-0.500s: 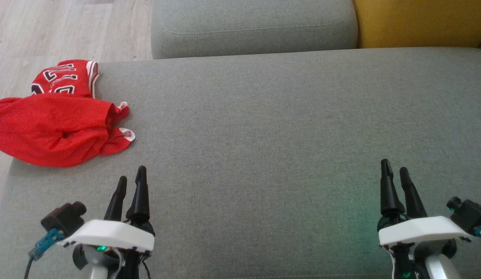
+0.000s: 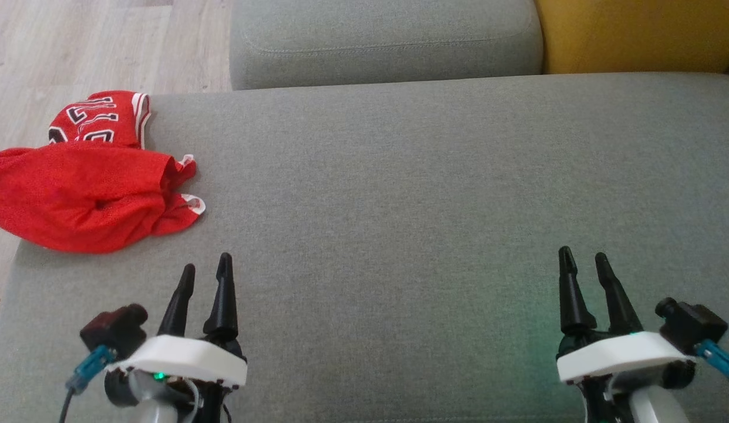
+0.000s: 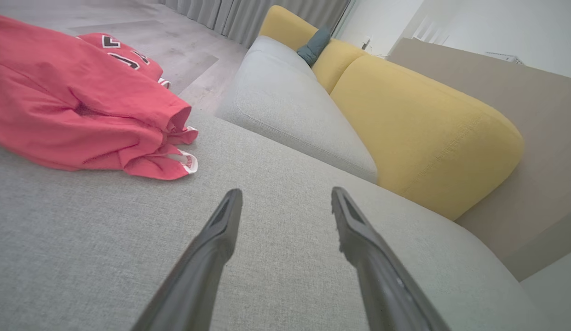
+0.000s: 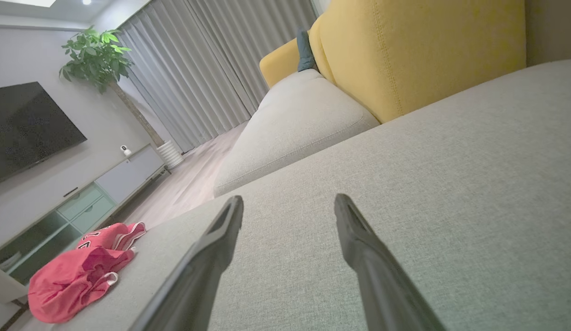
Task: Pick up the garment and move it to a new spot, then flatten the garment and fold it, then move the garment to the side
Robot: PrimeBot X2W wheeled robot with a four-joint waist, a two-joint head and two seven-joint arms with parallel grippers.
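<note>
Crumpled red mesh garment [image 2: 88,194] lies at 10 o'clock from left tool [image 2: 207,262], well apart. That tool and right tool [image 2: 583,254] gape empty over woven grey cushion [image 2: 399,176].

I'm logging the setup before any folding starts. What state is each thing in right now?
Red jersey: crumpled in a heap at the left corner of the grey sofa seat, partly over its edge, not held.
Left gripper: fingers open, empty, apart from the jersey.
Right gripper: fingers open, empty.
Television: screen dark.
Curtains: drawn shut.
</note>
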